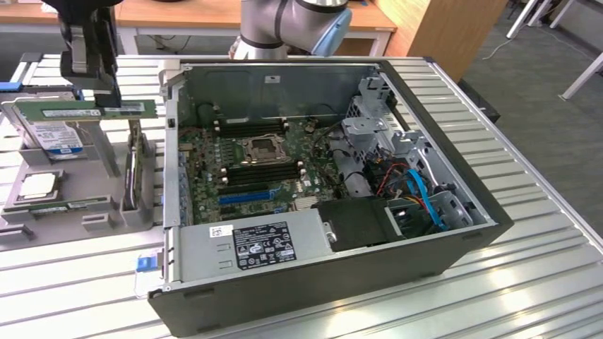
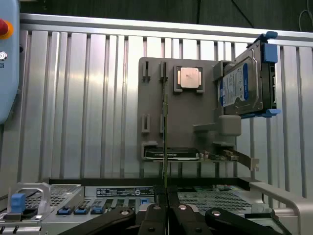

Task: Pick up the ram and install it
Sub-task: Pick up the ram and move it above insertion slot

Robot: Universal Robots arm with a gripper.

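Slatted metal table [image 1: 546, 282], open computer case [image 1: 330, 286] centre. Gripper [image 1: 102, 97] upper left of exterior view, jaws clamped on ram [image 1: 47, 111], level above grey fixture [image 1: 99, 182].

At the exterior view's left of the computer case [image 1: 311, 300] we find the parts rack [image 1: 87, 178]; the ram [image 1: 56, 111] hangs above its hard drive [image 1: 58, 138].

Pincer [image 2: 166, 197] clamped on ram [image 2: 165, 142] (edge-on), hard drive [image 2: 242, 88] beyond

The ram [image 1: 56, 111], a thin green stick with a white sticker, hangs level on edge at the exterior view's left
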